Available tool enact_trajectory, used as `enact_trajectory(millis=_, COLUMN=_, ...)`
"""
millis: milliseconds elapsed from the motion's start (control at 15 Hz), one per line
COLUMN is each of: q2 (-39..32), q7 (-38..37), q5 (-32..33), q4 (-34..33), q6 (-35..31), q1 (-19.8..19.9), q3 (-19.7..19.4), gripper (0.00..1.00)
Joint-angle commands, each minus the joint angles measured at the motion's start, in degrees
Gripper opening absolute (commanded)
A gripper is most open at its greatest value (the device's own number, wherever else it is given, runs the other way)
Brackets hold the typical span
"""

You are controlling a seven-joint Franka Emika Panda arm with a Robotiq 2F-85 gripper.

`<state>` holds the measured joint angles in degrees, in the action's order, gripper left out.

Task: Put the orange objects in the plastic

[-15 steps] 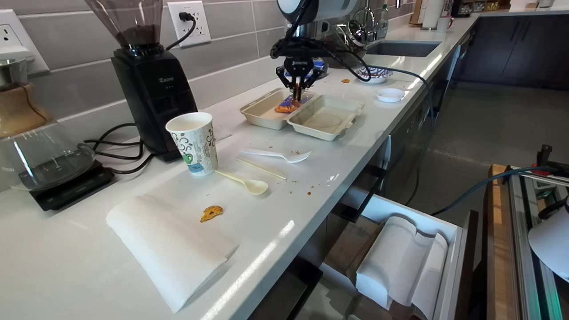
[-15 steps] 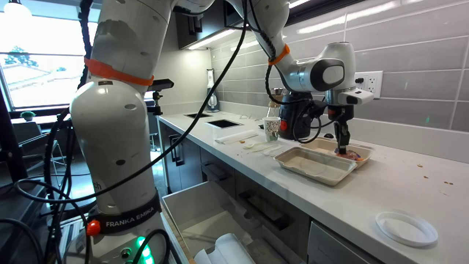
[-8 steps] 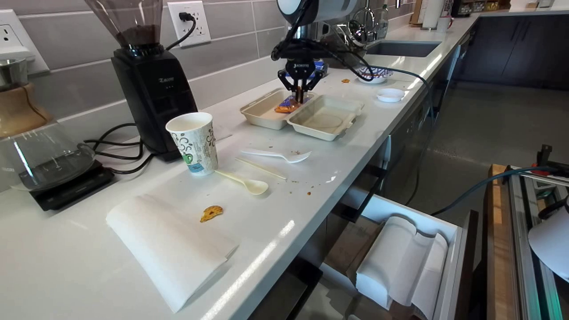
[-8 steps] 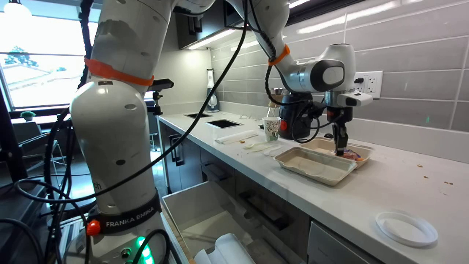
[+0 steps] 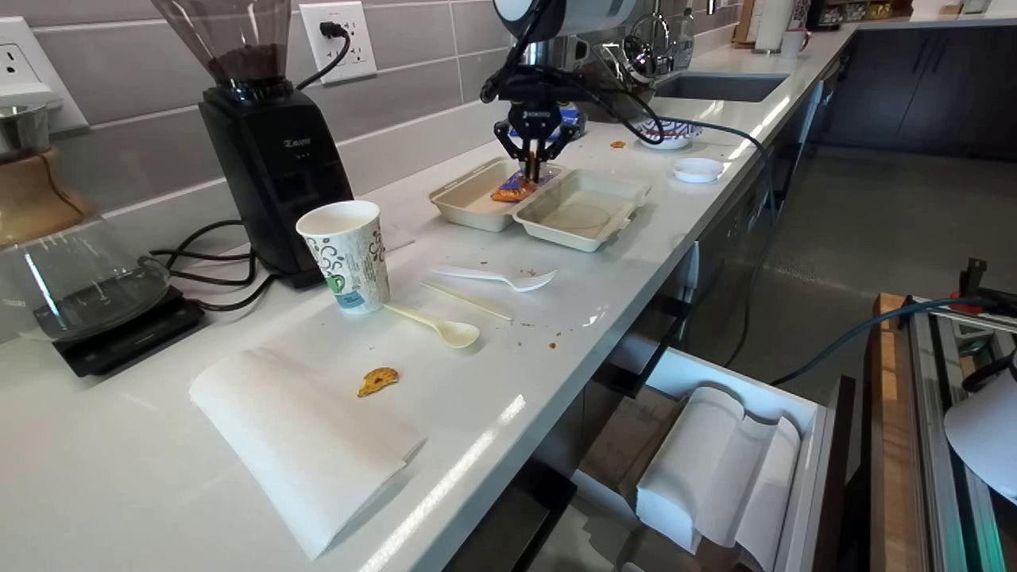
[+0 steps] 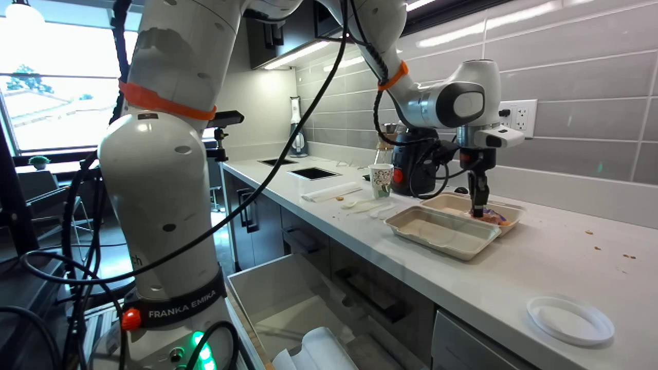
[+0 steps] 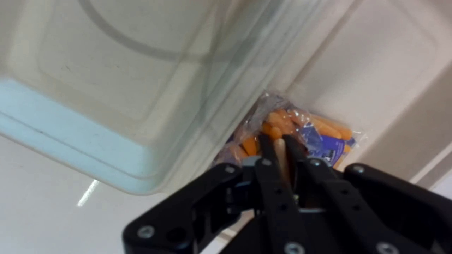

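Gray tile backsplash (image 5: 421,103) backs a white countertop (image 5: 469,397), on which an opened fiber clamshell container (image 5: 572,216) is taken as the reference point. In the clamshell's half nearer the tiles lies a clear plastic bag (image 7: 314,141) with a purple label, set close along the clamshell's fold, orange baby carrots (image 7: 328,127) visible through its film. The gripper (image 7: 278,141) points down into that same half of the clamshell, fingers (image 7: 264,148) drawn in and pinching a pale baby carrot (image 7: 281,155) lengthwise; whether the carrot's tip touches the bag cannot be determined. In an exterior view, on the clamshell's side toward the lens, are a white plastic utensil (image 5: 508,277), a cream spoon (image 5: 449,328), a patterned paper cup (image 5: 346,258), a broken golden crisp (image 5: 377,381) and a black coffee grinder (image 5: 274,167). Past the clamshell, the countertop carries a shallow round white dish (image 5: 698,170) and a patterned bowl (image 5: 671,137)
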<state>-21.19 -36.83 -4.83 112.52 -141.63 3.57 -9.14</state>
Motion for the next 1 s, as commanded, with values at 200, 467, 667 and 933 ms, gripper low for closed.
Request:
enact_trajectory(millis=200, q2=-1.1, q7=0.0, q5=-1.1, q4=-1.2, q6=0.5, q1=-0.1, q3=-0.3, gripper=0.49)
enact_trajectory(millis=467, q2=-0.8, q7=-0.1, q5=-1.1, q4=-0.9, q6=0.5, q1=-0.1, q3=-0.4, gripper=0.09)
enact_trajectory(millis=667, q2=-0.5, q7=-0.3, q5=-0.7, q4=-0.7, q6=0.7, q1=-0.3, q3=-0.7, gripper=0.0)
enact_trajectory(millis=933, q2=1.2, q7=0.6, q5=-0.6, q4=0.3, q6=2.0, q1=-0.1, q3=-0.6, gripper=0.0)
